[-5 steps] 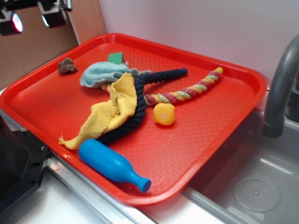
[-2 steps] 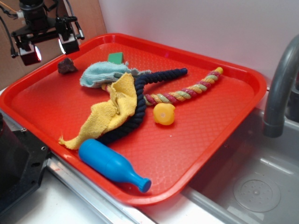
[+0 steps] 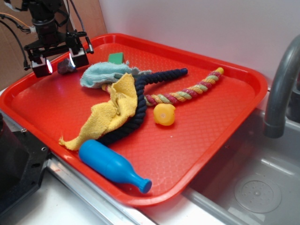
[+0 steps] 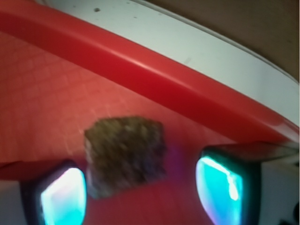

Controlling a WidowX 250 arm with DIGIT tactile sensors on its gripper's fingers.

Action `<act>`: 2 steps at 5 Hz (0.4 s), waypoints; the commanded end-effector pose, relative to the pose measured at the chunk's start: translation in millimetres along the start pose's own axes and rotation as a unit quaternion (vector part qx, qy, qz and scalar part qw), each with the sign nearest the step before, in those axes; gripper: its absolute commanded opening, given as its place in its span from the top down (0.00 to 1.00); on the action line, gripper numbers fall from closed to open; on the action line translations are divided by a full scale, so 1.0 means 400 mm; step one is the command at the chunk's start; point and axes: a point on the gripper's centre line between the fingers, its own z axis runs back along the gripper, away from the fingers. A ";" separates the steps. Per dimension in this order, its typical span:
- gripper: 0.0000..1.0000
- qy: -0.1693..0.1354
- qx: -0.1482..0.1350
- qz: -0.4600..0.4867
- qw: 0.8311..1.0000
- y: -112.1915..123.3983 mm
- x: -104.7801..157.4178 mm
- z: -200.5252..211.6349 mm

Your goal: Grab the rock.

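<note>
On the worktop beside the sink (image 3: 255,187) sits a big red tray (image 3: 225,122), and nearly everything lies on it. Largest of the loose things is a dark blue rope (image 3: 136,110), curving from the tray's middle toward the far side, with a striped rope (image 3: 185,94) of red, yellow and green running off to the right. A yellow cloth (image 3: 112,112) drapes over the dark rope, and a pale blue cloth (image 3: 101,73) is bunched just behind it. Near the front edge a blue bottle (image 3: 112,166) lies on its side. A yellow ball (image 3: 164,114) rests close to the ropes, and a small green block (image 3: 116,57) peeks out behind the pale cloth.

At the far left corner the robot's gripper (image 3: 60,63) hangs low over the tray, its fingers (image 4: 63,197) spread apart (their tips glow from the lights). The rock (image 4: 125,154), a rough brownish-grey lump, lies on the tray floor between them, nearer the left-hand finger in the wrist view, close to the tray's rim. Whether either finger touches it I cannot tell.
</note>
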 end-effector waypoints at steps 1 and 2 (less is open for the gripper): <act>0.00 0.002 -0.016 -0.025 1.000 0.038 0.020 -0.016; 0.00 0.008 -0.030 -0.057 0.998 0.032 0.036 -0.021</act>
